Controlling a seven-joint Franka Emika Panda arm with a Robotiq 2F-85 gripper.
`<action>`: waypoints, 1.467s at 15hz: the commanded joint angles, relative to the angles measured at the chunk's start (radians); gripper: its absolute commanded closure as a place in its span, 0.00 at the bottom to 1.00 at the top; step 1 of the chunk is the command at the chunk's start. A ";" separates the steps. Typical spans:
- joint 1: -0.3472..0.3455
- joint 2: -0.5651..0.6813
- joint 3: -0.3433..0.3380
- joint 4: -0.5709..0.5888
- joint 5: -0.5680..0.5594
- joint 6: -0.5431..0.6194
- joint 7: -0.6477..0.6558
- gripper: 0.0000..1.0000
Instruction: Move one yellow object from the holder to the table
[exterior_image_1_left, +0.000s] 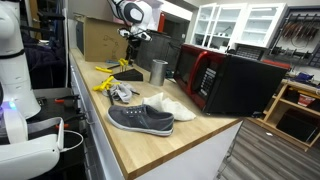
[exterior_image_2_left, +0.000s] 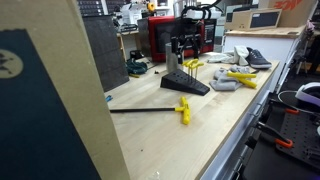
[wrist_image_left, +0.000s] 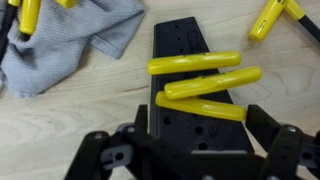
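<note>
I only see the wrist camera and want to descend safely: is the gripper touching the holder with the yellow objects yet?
Observer: No, in an exterior view the gripper hangs clear above the holder.
Operator: Anything standing near it?
Observer: A shiny metal cup stands upright beside the holder.
Operator: What's further along the table?
Observer: A grey shoe and a white cloth lie on the table.
</note>
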 joint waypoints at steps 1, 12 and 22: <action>0.008 -0.018 -0.001 -0.012 0.002 0.017 0.064 0.00; 0.023 -0.038 -0.001 -0.034 -0.016 0.027 0.149 0.00; 0.011 -0.091 -0.005 -0.088 -0.053 0.033 0.197 0.00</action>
